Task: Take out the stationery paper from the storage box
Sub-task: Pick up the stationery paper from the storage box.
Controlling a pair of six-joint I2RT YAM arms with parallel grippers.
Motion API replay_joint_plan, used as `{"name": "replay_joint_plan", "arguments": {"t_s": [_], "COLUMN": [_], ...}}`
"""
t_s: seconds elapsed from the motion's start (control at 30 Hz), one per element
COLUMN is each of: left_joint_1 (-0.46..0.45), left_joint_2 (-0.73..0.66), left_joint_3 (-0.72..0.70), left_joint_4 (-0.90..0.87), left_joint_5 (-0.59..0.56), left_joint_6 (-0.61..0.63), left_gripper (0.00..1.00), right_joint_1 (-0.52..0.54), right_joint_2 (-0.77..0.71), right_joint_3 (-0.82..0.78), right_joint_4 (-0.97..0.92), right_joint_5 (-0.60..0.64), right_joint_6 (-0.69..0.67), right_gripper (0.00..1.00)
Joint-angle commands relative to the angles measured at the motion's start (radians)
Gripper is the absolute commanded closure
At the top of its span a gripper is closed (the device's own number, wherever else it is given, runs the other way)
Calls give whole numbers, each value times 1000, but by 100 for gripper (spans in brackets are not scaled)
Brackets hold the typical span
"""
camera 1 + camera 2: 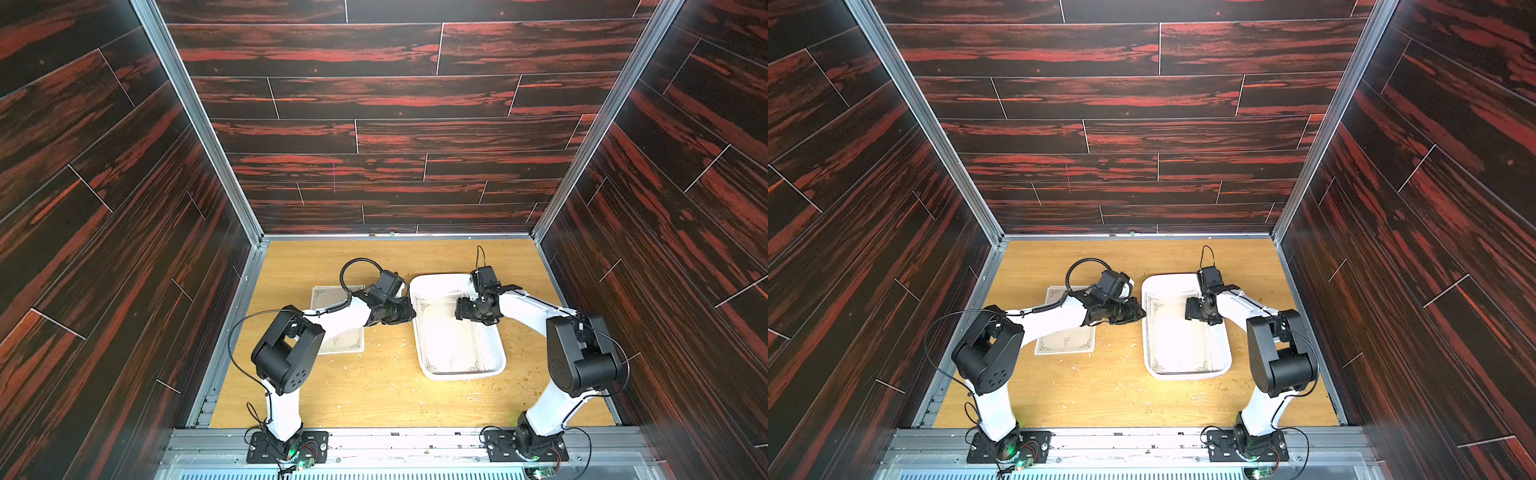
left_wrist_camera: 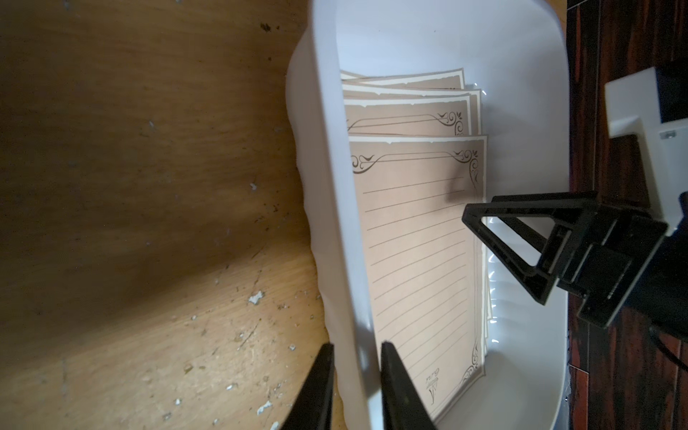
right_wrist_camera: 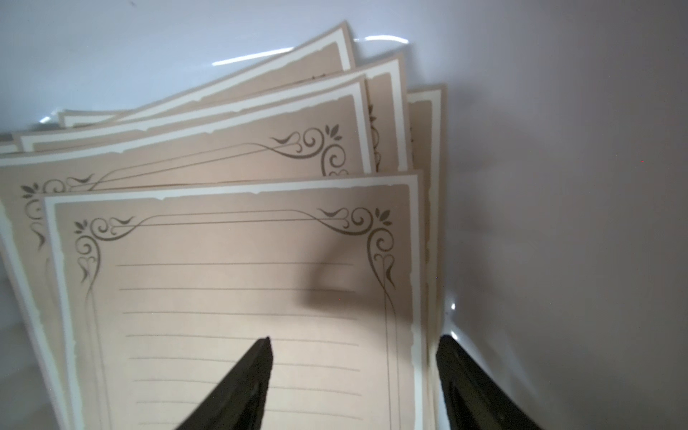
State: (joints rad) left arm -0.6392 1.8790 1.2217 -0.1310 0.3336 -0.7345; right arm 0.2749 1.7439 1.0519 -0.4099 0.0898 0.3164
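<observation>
The table (image 1: 374,395) is bare wood, flecked with pale crumbs. The box (image 1: 465,376) lies on its right half, long side running near to far. Inside it the paper (image 2: 417,242) is a fanned stack that lies flat on the floor of the box, the top sheet face up and the corners of the lower ones showing past its far edge. More sheets (image 1: 345,345) lie on the table left of the box, partly under my left arm.

My left gripper (image 2: 355,350) pinches the box's left wall, one finger outside and one inside. My right gripper (image 3: 353,338) hangs low over the stack with its jaws spread. One finger is above the top sheet, and the other is just off the stack's right edge, over the white floor. I cannot tell whether either tip touches.
</observation>
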Motion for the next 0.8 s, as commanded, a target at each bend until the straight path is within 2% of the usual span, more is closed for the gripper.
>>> {"name": "replay_joint_plan", "arguments": {"t_s": [0.0,0.47,0.67,0.77], "left_joint_1": [-1,-2,-2,-2], "left_joint_2": [12,15,17,18], "left_joint_3": [22,26,24,22], "left_joint_4": [-24,-27,-21,-20], "left_joint_5": [1,7,9,12], "left_joint_6": [-5,-4,-6,-8], "left_gripper": [75,75,75,75], "right_joint_1": [5,15,18,18], "right_joint_2": [26,-3,-28,-27], "right_joint_3": [17,34,30,32], "right_joint_4": [-7,-3,16,11], "right_joint_5": [-8,-13,-72,-42], "right_joint_6": [-3,-15,-21,-9], "right_gripper": [27,28,30,30]}}
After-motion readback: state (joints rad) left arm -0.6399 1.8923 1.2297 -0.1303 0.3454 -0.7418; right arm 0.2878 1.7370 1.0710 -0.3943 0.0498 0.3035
